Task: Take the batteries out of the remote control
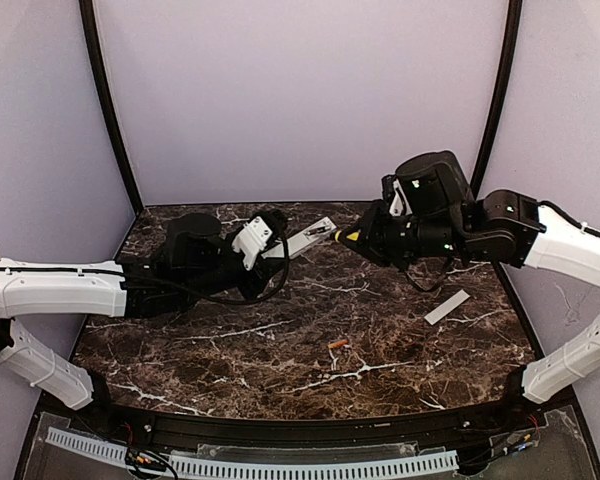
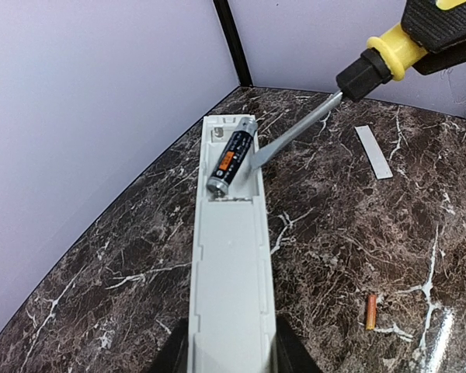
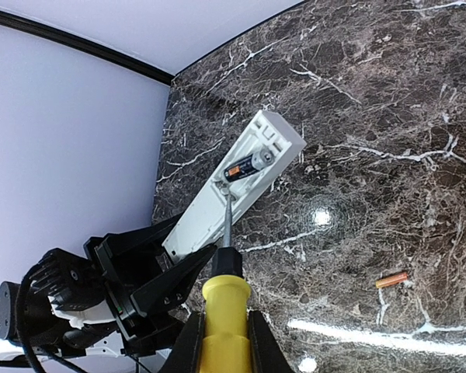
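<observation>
Left jaws clamped on the remote control (image 2: 229, 264), one finger on each long edge at its near end; the bay end projects out beyond them. Right jaws clamped round the yellow handle of the screwdriver (image 3: 221, 303). Its blade runs forward to the open bay, and the tip meets the seated battery (image 2: 231, 157).

The seated battery is well ahead of the left jaws, at the remote's far end. It sits askew in the recess, not parallel to the walls. The loose battery (image 1: 337, 344) lies on the worktop (image 1: 230, 350), mid-table, well apart from both jaws.

The top view gives the layout: both arms meet at the back, and the cover strip (image 1: 447, 307) lies apart on the right. The seated battery is too small to tell there. The left wrist view shows the blade against the cell's side. The right wrist view shows the left arm's hold from outside.

Seated battery: dark body, orange band, silver end. Loose battery: orange-red, thin. Remote: long, slim, white, back face up.
</observation>
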